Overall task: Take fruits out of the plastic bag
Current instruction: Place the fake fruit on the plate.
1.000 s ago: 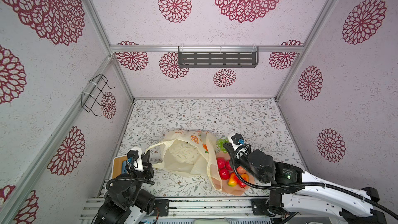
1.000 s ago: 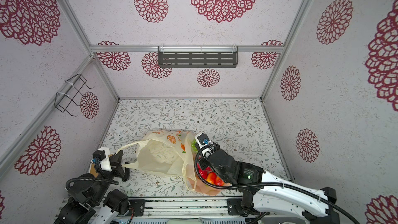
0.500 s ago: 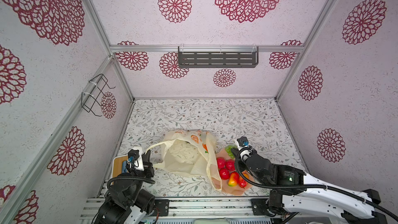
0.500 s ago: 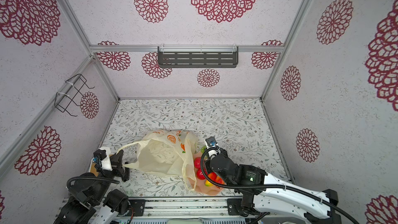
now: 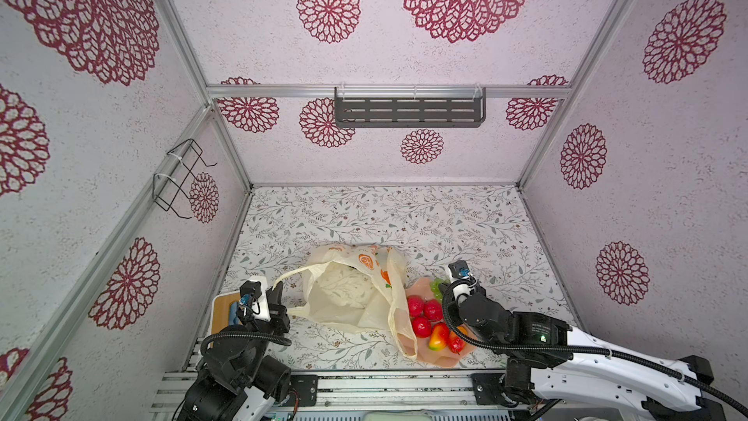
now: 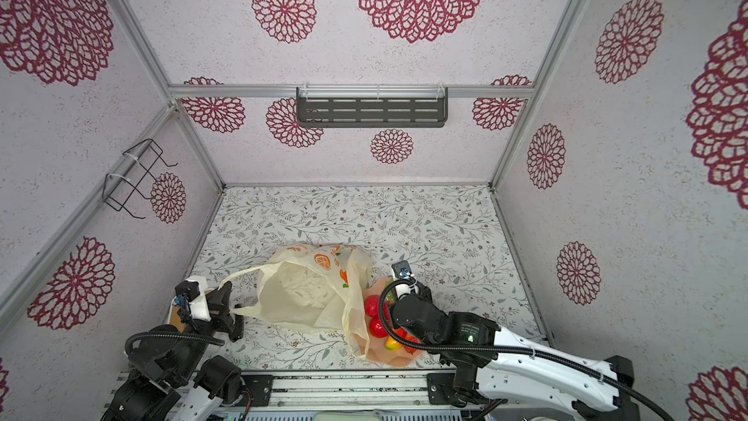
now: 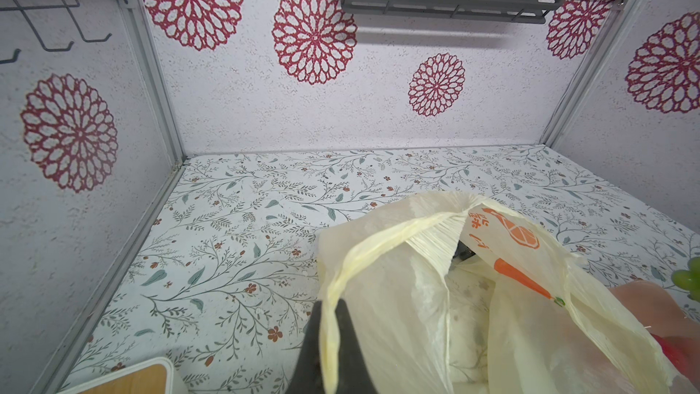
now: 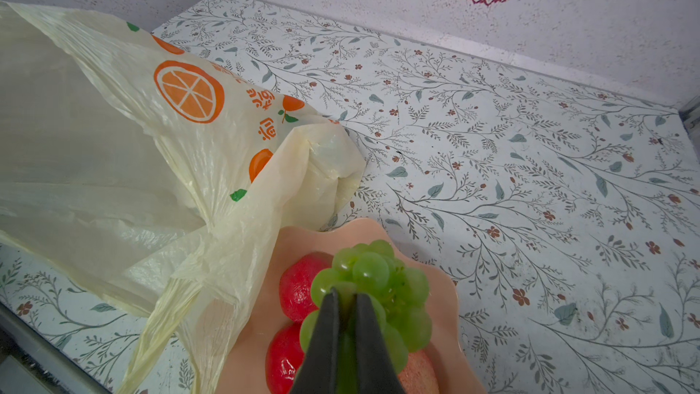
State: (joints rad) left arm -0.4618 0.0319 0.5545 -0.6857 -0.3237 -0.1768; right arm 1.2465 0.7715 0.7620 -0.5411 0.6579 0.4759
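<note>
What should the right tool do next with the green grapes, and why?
Probably open the right tool and release the green grape bunch: it seems shut on the bunch over the pink bowl, where red apples already lie. The left tool holds the plastic bag by a handle, so it can wait.

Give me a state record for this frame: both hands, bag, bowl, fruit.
left hand: shut on a loop handle of the plastic bag
right hand: shut on the green grape bunch, over the pink bowl
plastic bag: lying on the table, mouth open, its other handle draped over the bowl's rim
bowl contents: red apples, a red-yellow mango
inside bag: one dark item glimpsed in the left wrist view, not identifiable
</note>
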